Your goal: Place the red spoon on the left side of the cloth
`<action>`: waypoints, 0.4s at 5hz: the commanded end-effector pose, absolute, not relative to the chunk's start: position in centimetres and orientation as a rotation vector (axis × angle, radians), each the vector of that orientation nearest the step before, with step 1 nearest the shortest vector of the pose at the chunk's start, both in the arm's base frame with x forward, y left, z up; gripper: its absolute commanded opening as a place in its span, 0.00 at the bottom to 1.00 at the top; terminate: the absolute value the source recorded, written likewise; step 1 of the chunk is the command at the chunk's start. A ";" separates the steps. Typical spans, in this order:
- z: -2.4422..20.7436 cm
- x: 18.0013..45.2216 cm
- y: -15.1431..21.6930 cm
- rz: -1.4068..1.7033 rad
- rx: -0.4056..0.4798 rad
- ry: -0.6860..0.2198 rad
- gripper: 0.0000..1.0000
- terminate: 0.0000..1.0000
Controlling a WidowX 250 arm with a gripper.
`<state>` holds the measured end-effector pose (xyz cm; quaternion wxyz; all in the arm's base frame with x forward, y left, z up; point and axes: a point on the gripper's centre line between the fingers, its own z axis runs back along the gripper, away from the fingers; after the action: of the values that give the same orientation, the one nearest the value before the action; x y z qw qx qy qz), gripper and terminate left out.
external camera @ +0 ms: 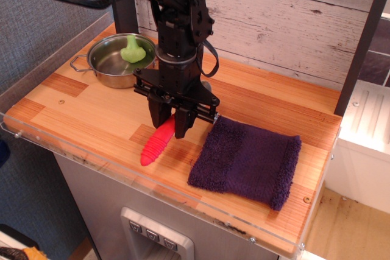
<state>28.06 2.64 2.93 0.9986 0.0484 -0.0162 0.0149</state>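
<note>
Left of the cloth [247,163], the gripper [170,125] held the red spoon [157,142].
Its jaws clamped the spoon's upper end; the handle slanted down toward the wooden counter [91,114].

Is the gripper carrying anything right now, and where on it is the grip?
Yes: the gripper holds the red spoon by the upper end of its red handle; the bowl is hidden.

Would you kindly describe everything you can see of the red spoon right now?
The red spoon shows only its thick, ribbed, bright-red handle, which looks like rubber or plastic; its bowl end is hidden behind the gripper, which is shut on it. It slants down-left over the wooden counter, just left of the purple cloth, not touching the cloth.
</note>
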 end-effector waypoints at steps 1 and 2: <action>3.0 28.7 5.0 0.081 0.124 -0.049 0.00 0.00; 3.0 28.6 6.1 0.081 0.140 -0.036 0.00 0.00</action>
<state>28.70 5.67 2.08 0.9970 0.0673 -0.0030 0.0390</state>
